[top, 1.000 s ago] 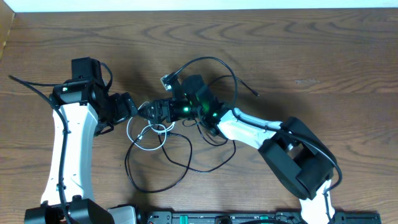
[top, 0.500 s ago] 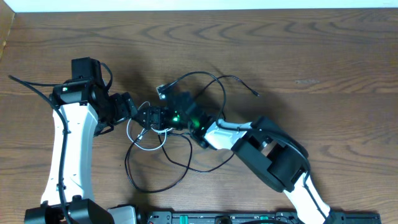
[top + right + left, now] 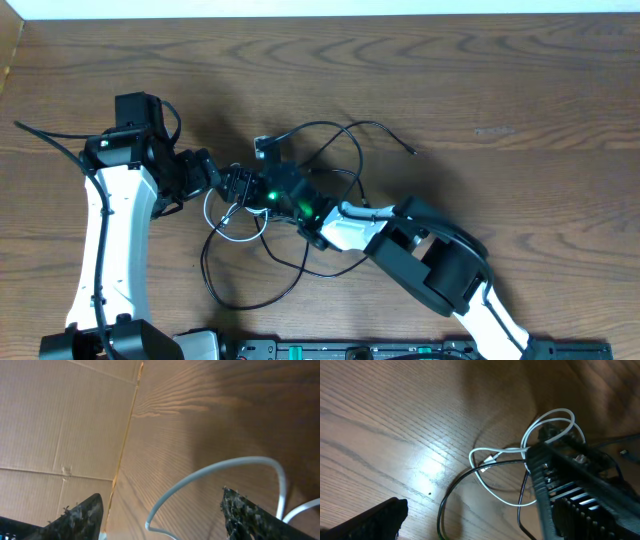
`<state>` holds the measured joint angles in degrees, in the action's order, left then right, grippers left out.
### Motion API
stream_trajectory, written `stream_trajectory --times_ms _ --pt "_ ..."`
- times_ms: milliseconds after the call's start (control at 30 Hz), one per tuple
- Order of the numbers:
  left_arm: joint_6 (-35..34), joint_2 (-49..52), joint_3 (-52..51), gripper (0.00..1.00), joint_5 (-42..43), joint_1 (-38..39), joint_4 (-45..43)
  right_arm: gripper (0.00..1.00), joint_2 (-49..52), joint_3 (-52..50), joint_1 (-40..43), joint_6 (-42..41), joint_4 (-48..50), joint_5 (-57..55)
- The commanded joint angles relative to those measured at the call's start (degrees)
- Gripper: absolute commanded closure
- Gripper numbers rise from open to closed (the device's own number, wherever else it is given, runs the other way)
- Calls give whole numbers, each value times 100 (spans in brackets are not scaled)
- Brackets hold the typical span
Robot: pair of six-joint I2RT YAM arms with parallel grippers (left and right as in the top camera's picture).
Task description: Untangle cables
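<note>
The right gripper (image 3: 160, 496) is held with its jaws apart, and a loop of the white cable (image 3: 215, 466) is arched between them, not yet pinched. It is judged to be placed so that the loop can be caught and drawn free. The left gripper (image 3: 208, 175) is spread wide and empty, held still well above the table. The black cables (image 3: 492, 464) are looped to either side of the right gripper.

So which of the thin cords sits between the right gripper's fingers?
The short white looped cord: it curves between the open fingers of the right gripper, while the longer black cords lie outside them.
</note>
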<state>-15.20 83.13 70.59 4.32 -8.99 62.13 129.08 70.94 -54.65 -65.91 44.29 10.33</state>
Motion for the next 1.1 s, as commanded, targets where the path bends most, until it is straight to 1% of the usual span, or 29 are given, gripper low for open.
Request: stream_trajectory --times_ms 0,100,167,233,267,300,333,433,533,633,733,867,933,1067 --pt "-31 -63 90 2 -52 -26 20 30 149 39 -96 -188 -7 -446" --pt "-28 -63 90 2 -52 -26 20 32 151 39 -94 -229 116 -444" --pt "-31 -63 90 2 -52 -26 20 36 151 46 -94 -229 138 -448" --pt "-31 -63 90 2 -52 -26 20 53 151 48 -96 -227 129 -446" --pt "-28 -63 90 2 -52 -26 20 66 157 48 -107 -227 133 -452" --pt "-31 -63 90 2 -52 -26 20 72 177 50 -125 -232 136 -498" --pt "-31 -63 90 2 -52 -26 20 81 190 52 -142 -273 133 -564" --pt "-28 -63 90 2 -52 -26 20 76 297 63 -186 -474 142 -719" --pt "-31 -63 90 2 -52 -26 20 68 509 136 -186 -522 431 -686" --pt "-28 -63 90 2 -52 -26 20 63 750 291 -184 -520 758 -481" --pt "-28 -63 90 2 -52 -26 20 62 911 468 -179 -382 984 -168" --pt "-28 -63 90 2 -52 -26 20 68 953 522 -179 245 1056 -188" --pt "-31 -63 90 2 -52 -26 20 65 953 522 -164 391 1027 -278" --pt "-28 -63 90 2 -52 -26 20 63 953 522 -61 382 1141 -267"
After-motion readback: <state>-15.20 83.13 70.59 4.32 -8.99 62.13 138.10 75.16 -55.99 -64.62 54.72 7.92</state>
